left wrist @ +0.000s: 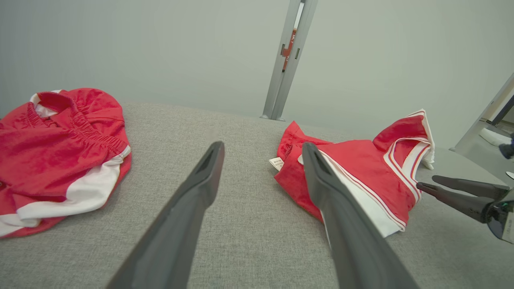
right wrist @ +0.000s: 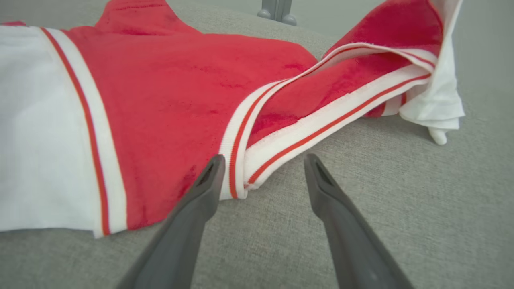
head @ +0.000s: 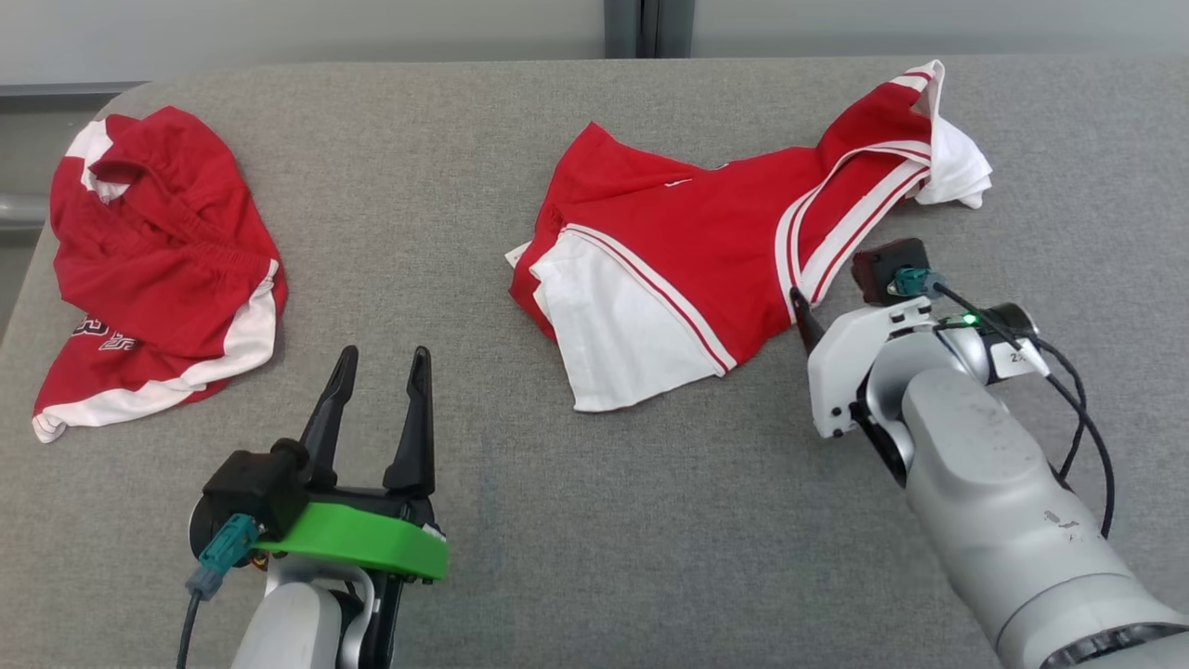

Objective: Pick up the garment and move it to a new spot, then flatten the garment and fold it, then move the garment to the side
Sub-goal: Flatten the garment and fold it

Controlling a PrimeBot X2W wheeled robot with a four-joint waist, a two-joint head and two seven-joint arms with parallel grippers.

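Both grippers are kept spread and empty: left gripper (head: 379, 367) low over the gray tabletop (head: 594, 520), right gripper (right wrist: 261, 168) beside the red-and-white garment (head: 706, 251), rumpled mid-table, likely awaiting flattening.

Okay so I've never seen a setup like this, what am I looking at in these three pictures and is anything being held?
It's a two-armed robot at a grey table. One picture looks down from its head; the other two come from cameras on each wrist, looking along that gripper's dark fingers. Two red-and-white garments lie on the table: crumpled shorts to the left, a striped jersey toward the right. The left gripper hovers open, away from both. The right gripper is open at the jersey's striped edge. Nothing is held.
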